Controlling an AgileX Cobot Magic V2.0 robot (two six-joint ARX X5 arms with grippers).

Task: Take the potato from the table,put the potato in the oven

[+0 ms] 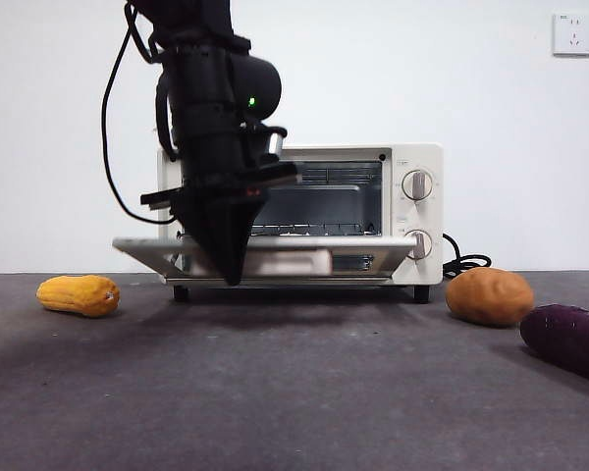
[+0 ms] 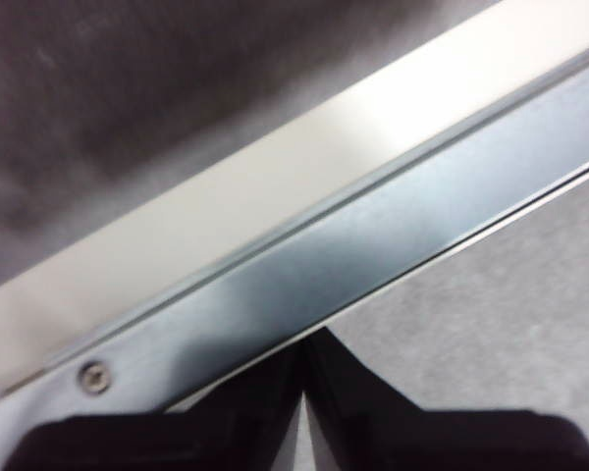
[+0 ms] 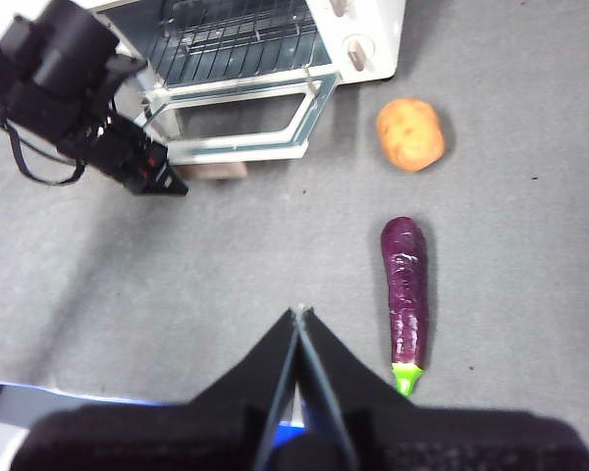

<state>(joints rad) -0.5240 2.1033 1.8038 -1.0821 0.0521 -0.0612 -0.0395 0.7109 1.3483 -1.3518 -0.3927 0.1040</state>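
Nearest you in the front view, lower right, the purple vegetable lies on the table, cut by the frame's right edge. Just behind it, to its left, sits the potato, free on the table at the right of the frame, close by the oven's right front foot and near the black cord. Neither arm is touching it. At the left edge of the frame, at about the same depth, lies the ridged yellow vegetable.

Further back, centre-left, the left gripper hangs over the oven door, which is let down only partway. Its own view shows the fingers together, their tips at the door's edge. Behind it stands the oven with its rack bare.

The right gripper waits high over the table, fingers together, with the potato in the upper right of its view.

Watch two things. The potato is smooth and rounded, so an off-centre pinch could roll it toward the cord or the purple vegetable. And the left arm stands across the opening, so it could block the right arm's path in.
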